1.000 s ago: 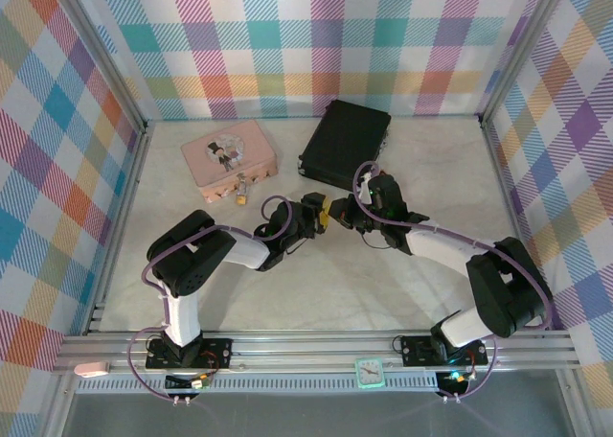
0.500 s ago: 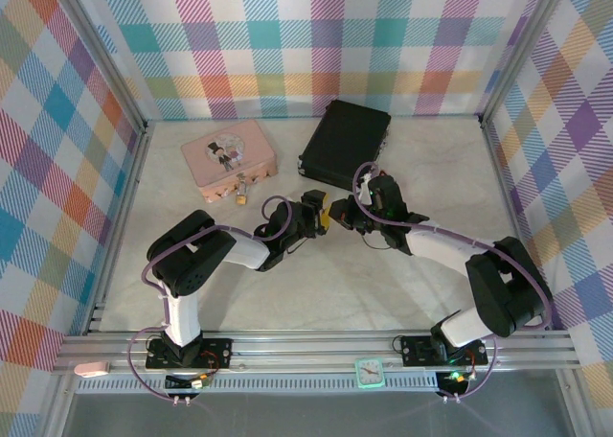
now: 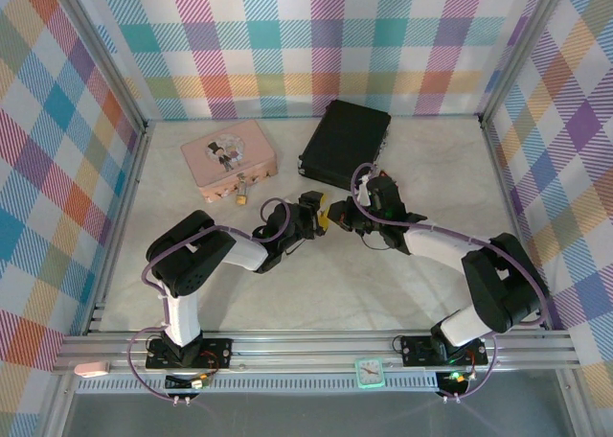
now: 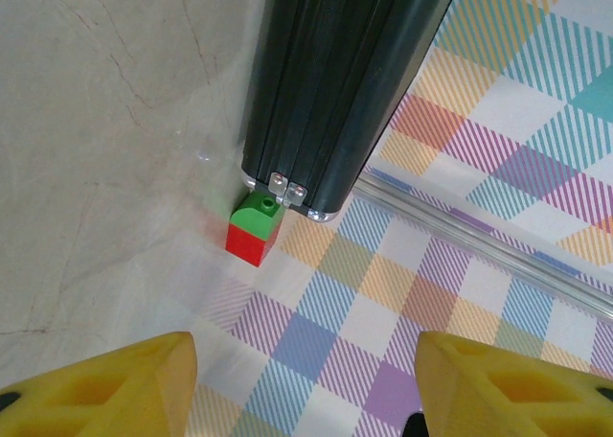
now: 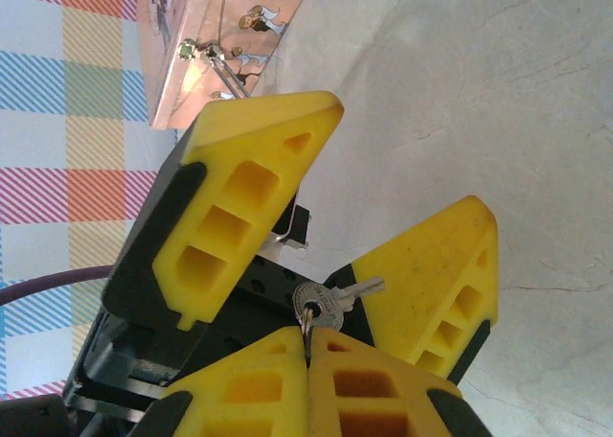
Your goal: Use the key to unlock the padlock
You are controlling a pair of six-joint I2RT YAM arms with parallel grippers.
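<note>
Two robot arms, bolted at the near edge of a marble table [image 3: 316,293], meet at its middle. The right gripper [image 5: 308,346] has its jaws closed on the ring of one small silver key [image 5: 330,300], which is held clear of the table with its blade pointing sideways. The left gripper [image 4: 305,360] faces it with its jaws open, one yellow finger standing on each side of the key. Whether either finger touches the blade cannot be told.

Beyond the grippers and to the left, one tiny brass padlock [image 3: 240,195] sits at the front edge of a single pink tin [image 3: 228,159], well apart from the key. Its shackle is too small to make out.

To the right of the tin lies one black case [image 3: 345,145], angled toward the back wall. At one end of it, in the left wrist view, two blocks [image 4: 255,234] stand stacked, one green on one red, touching the case's corner.
</note>
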